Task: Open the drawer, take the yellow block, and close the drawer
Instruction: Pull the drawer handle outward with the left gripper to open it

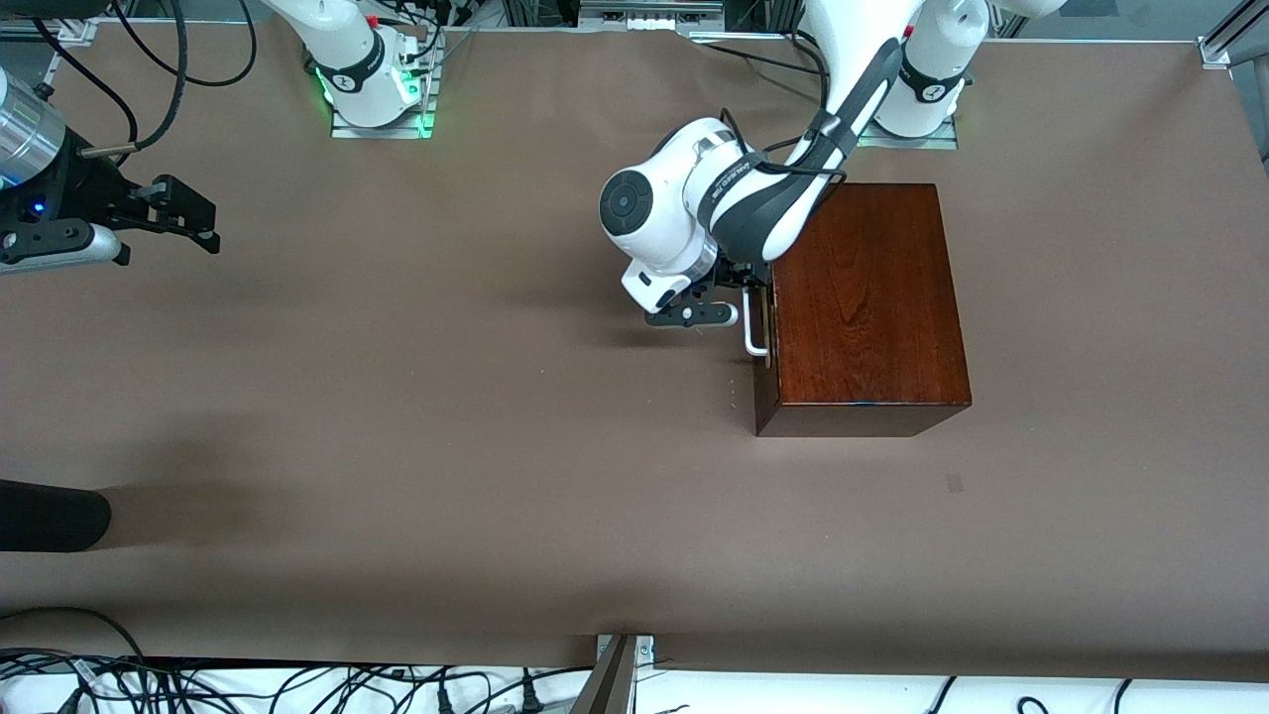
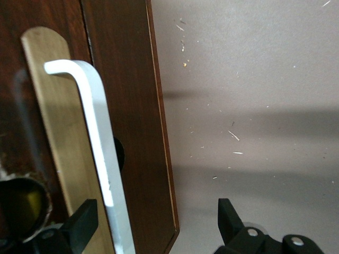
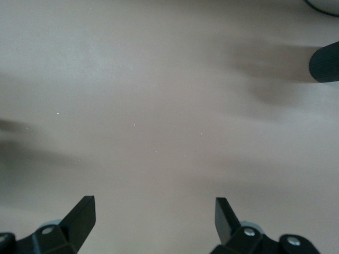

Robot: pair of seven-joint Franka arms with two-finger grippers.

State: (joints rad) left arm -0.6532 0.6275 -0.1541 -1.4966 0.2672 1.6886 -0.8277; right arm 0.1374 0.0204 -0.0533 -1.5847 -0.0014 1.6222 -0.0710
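Observation:
The dark glossy wooden box [image 1: 867, 307] stands toward the left arm's end of the table. Its drawer is shut; the reddish-brown front [image 2: 132, 106] carries a white bar handle [image 1: 753, 332] on a brass plate [image 2: 50, 106]. My left gripper [image 1: 739, 297] is at the drawer front, open. In the left wrist view the handle [image 2: 98, 137] lies between the fingers of the left gripper [image 2: 158, 222], and no contact shows. My right gripper [image 1: 193, 223] waits open and empty over bare table at the right arm's end; the right wrist view shows its open jaws [image 3: 154, 214]. The yellow block is hidden.
A dark rounded object [image 1: 50, 516] lies at the table's edge at the right arm's end, nearer the front camera; it also shows in the right wrist view [image 3: 324, 62]. Cables run along the table's edges. The brown table [image 1: 446, 397] spreads between the arms.

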